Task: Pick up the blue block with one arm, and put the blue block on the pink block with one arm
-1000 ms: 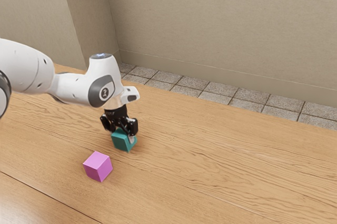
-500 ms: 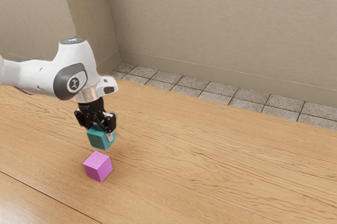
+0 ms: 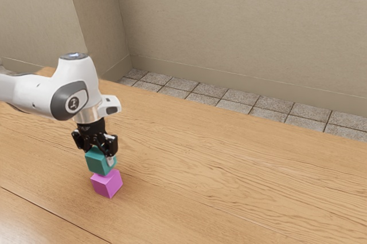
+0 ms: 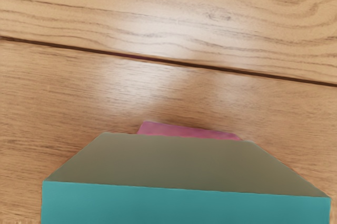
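Moved leftward, tool [image 3: 98, 152] grips teal block [image 3: 98, 165] over pink block [image 3: 106, 184].

The blue block [image 4: 184, 197], cut by the wrist view's edge, hides most of the pink block [image 4: 184, 130].

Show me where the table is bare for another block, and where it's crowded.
Bare: the whole table to the exterior view's right of the pink block, back to the tiles, and the plank in front of it. Crowded: only at the pink block, where the gripper holds the blue block over it.
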Action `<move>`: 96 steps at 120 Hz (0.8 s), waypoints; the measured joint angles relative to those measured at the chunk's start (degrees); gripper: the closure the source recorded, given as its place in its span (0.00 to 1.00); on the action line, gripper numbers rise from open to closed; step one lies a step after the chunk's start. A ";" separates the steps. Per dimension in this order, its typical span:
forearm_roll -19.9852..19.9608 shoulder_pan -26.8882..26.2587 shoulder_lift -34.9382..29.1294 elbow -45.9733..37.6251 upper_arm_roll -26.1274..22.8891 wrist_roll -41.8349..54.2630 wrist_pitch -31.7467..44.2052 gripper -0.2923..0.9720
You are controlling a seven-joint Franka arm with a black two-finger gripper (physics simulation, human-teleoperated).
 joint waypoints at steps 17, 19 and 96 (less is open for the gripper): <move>0.57 1.15 -0.48 -0.68 0.00 -0.23 0.12 0.50; 0.64 1.11 -0.49 -0.72 -0.01 -0.24 0.14 0.50; 1.43 -1.21 -1.72 -2.32 -0.57 0.48 0.42 0.50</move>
